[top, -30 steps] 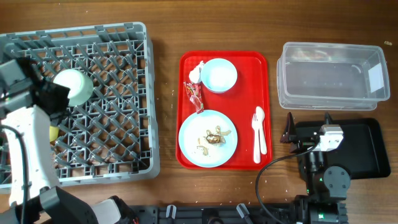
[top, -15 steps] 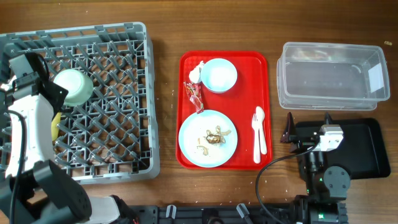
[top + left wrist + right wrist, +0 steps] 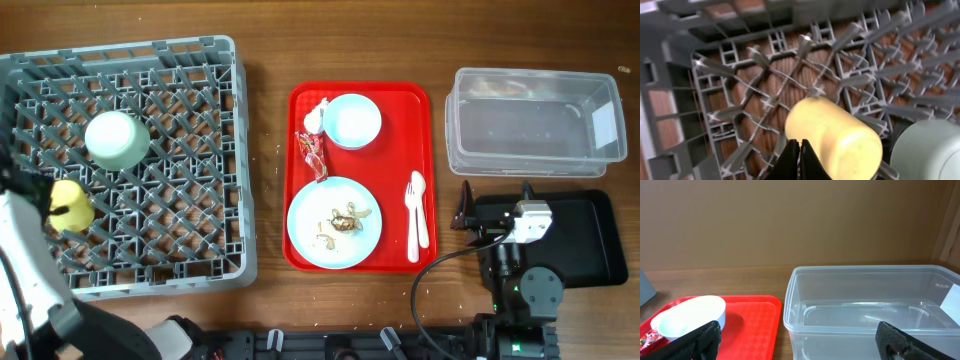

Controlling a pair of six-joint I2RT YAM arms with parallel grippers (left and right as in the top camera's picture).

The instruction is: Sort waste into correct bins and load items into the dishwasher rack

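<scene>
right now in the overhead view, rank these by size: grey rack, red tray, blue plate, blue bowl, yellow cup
Largest to smallest:
1. grey rack
2. red tray
3. blue plate
4. blue bowl
5. yellow cup

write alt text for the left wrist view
A yellow cup lies tilted among the pegs of a grey rack, right behind the shut left gripper. A mint-green bowl sits at the lower right.

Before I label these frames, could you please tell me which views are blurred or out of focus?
Left wrist view: smeared throughout, the grey plastic lattice rack streaky, the small yellow cup soft-edged. Right wrist view: fairly crisp on the clear rectangular plastic tub, evenly lit. Overhead view: sharp, no strong glare.
</scene>
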